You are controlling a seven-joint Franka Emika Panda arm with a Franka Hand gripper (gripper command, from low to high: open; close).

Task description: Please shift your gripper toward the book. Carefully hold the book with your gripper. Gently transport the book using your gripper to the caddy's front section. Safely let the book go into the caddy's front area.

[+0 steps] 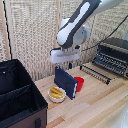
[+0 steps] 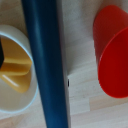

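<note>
Navy-blue, the book (image 1: 65, 83) stands upright on the table (image 1: 95, 105) between a bowl (image 1: 56, 94) and red cup (image 1: 79, 83). The claw (image 1: 64, 66) hovers just above it; it is open. Approach step: next, descend, grip, then carry to the caddy (image 1: 20, 97).

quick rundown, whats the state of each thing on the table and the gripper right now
book: upright on its edge, tilted, between bowl and cup
gripper: right above the book's top edge; open
red cup: upright, looks empty
white bowl: holds something yellow
caddy: open top, no book in it
toaster oven: rack pulled out in front
</note>
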